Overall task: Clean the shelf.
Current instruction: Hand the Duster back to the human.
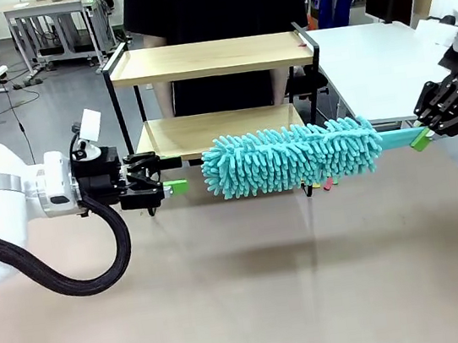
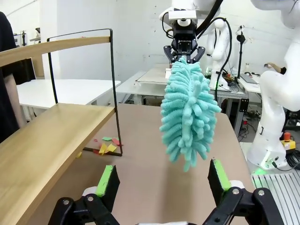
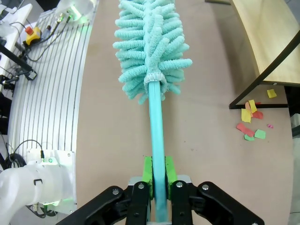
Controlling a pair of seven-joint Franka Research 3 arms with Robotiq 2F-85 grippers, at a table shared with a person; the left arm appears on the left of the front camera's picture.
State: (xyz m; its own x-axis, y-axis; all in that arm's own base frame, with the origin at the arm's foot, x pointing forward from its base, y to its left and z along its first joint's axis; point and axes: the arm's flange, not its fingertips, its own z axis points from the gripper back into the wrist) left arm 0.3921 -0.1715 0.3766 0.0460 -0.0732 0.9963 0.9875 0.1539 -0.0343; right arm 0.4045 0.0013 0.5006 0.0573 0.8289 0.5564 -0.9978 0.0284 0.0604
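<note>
Front view: the right gripper [image 1: 422, 141] clamps the turquoise handle of a fluffy microfibre duster [image 1: 288, 157], held level above the brown table [image 1: 256, 304] just in front of the shelf [image 1: 211, 58]. The left gripper [image 1: 176, 186] hovers nearby — fingers wide apart, holding nothing. Coloured paper scraps [image 3: 251, 123] lie by a shelf leg.

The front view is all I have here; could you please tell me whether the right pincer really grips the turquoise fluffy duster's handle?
Observer: Yes. In the right wrist view the right pincer is shut on the flat turquoise handle of the turquoise fluffy duster.
Operator: Thank you. Is the left pincer open?
Observer: The left pincer stands open, holding nothing.
Operator: Any debris by the shelf?
Observer: Small coloured paper scraps lie on the brown tabletop by a leg of the two-tier wooden shelf.
</note>
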